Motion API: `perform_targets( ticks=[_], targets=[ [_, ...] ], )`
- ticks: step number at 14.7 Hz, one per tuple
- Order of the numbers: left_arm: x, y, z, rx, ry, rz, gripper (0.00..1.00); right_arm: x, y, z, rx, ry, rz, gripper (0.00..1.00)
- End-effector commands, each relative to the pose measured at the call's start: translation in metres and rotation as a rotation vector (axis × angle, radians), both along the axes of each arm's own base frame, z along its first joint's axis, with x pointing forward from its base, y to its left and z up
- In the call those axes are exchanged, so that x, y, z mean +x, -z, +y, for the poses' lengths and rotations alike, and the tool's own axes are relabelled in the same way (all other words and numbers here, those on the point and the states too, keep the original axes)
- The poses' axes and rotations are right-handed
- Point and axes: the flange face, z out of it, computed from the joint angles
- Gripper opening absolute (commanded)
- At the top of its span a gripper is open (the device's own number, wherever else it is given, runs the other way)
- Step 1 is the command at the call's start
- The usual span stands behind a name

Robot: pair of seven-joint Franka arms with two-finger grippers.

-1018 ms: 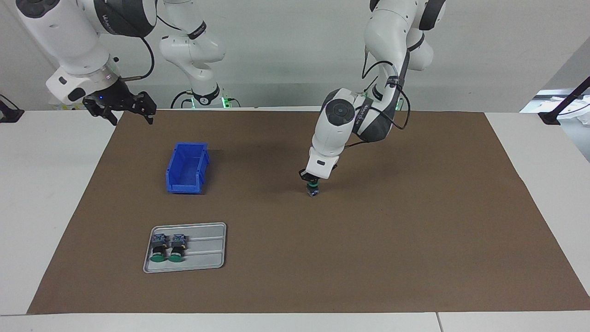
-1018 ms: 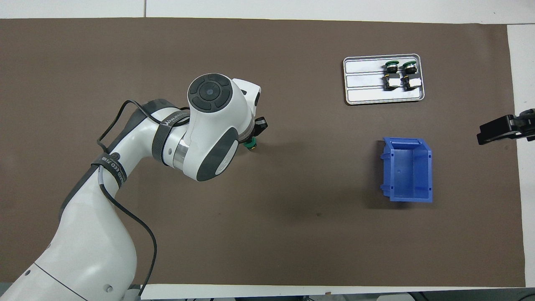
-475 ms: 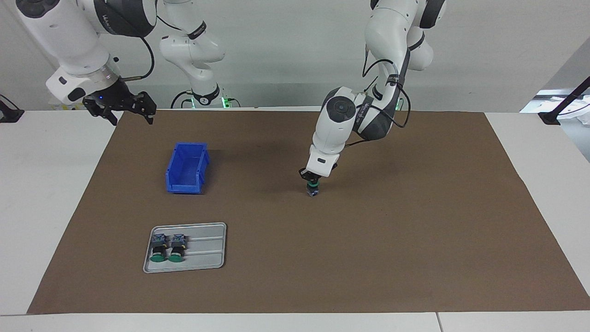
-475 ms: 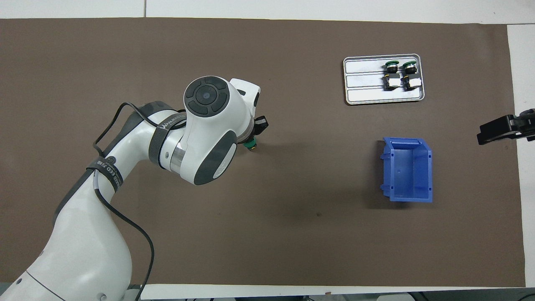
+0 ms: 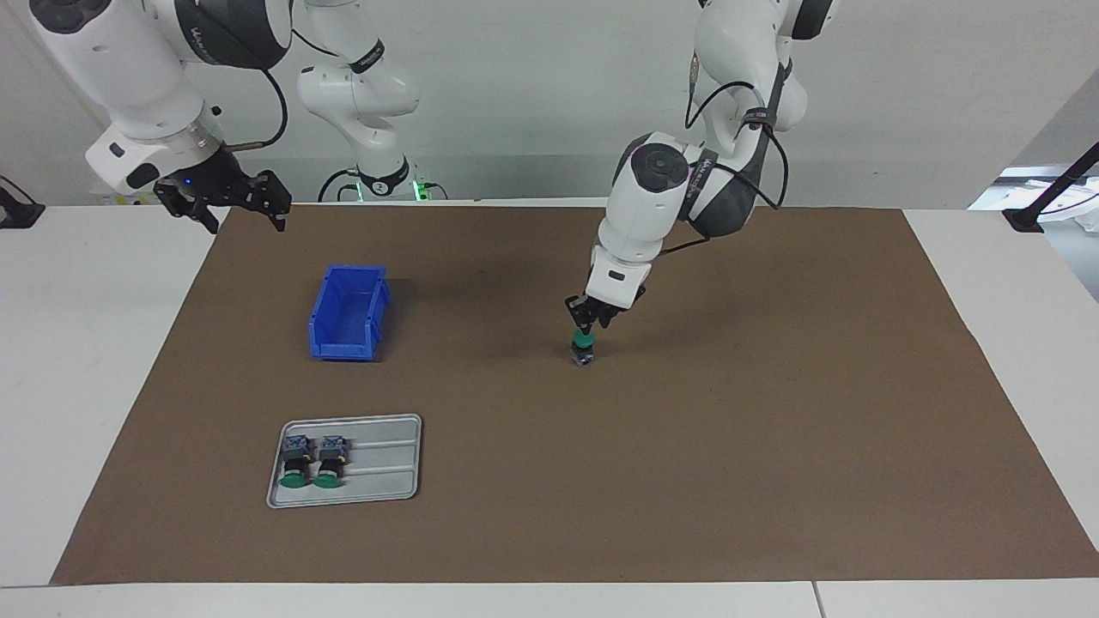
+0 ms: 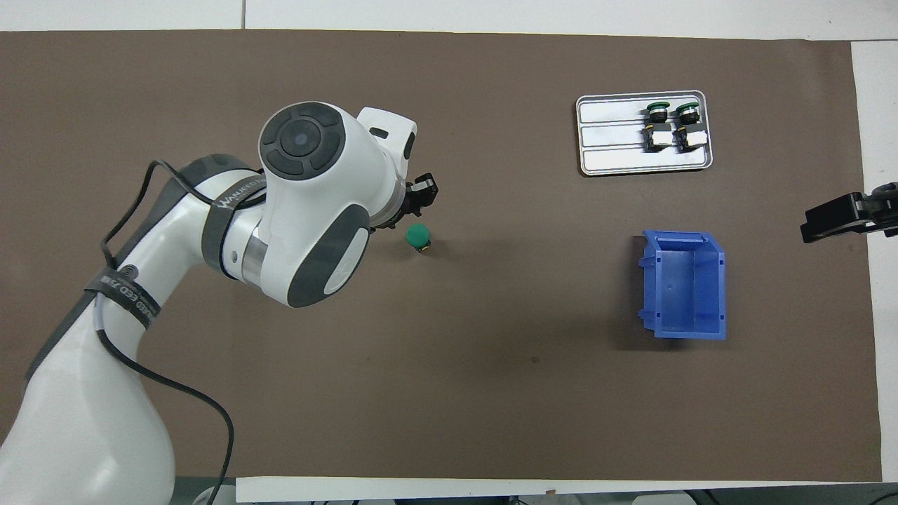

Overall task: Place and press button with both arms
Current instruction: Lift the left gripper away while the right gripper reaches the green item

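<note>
Two black fingered tools: left tool (image 5: 591, 321) open just above the upright green-capped push-button switch (image 5: 584, 349) standing mid-surface, not gripping; right tool (image 5: 225, 199) open, waiting near the blue plastic bin (image 5: 348, 312). Button looks light, rigid, tippy: grip the black barrel, press the cap straight down. Three buttons total, two lying in one grey metal tray (image 5: 382, 459).

From above, our left arm (image 6: 309, 210) covers most of its own hand (image 6: 415, 198) — we see only the dark tips. Our right hand (image 6: 842, 214) is cut off by the picture's edge there. The two spare buttons (image 5: 313, 459) on the tray (image 5: 382, 489) are small, but we can make out their green caps and black barrels.
</note>
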Motion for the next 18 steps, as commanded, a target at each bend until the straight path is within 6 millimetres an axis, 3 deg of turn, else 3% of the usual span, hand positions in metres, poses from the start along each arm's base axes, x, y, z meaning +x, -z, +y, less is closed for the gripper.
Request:
perform_targets(
  ticks=[1,3,5,6,8,10,11,12,14,16,18],
  targets=[
    [0.012,-0.017,0.041,0.028,0.061,0.015,0.75,-0.003,-0.002,0.001,0.004,0.009,-0.008,0.98],
    [0.028,-0.023,0.078,0.035,0.057,0.027,0.87,-0.003,-0.002,0.001,0.004,0.009,-0.008,0.98],
    [0.039,-0.036,0.123,0.041,0.100,0.046,0.91,-0.003,0.000,0.011,0.019,-0.081,-0.001,0.98],
    [0.048,-0.044,0.154,0.038,0.118,0.044,0.93,0.001,-0.002,0.043,0.042,-0.169,-0.020,0.98],
    [0.056,-0.056,0.207,0.035,0.167,0.053,0.95,0.009,-0.002,0.099,0.071,-0.176,-0.061,0.98],
    [0.060,-0.069,0.257,0.070,0.231,0.048,0.97,0.019,0.002,0.184,0.059,-0.142,-0.083,0.98],
    [0.059,-0.074,0.272,0.086,0.261,0.044,0.99,0.023,0.004,0.221,0.057,-0.122,-0.090,0.98],
    [0.060,-0.080,0.292,0.098,0.280,0.044,0.99,0.028,0.015,0.266,0.065,-0.098,-0.092,0.98],
    [0.055,-0.092,0.323,0.104,0.304,0.049,0.99,0.035,0.043,0.331,0.104,-0.060,-0.147,0.98],
    [0.048,-0.104,0.353,0.103,0.313,0.057,0.99,0.031,0.094,0.400,0.104,-0.067,-0.157,0.98],
    [0.044,-0.116,0.365,0.103,0.303,0.042,0.99,0.032,0.129,0.436,0.141,-0.099,-0.211,0.98]
  ],
)
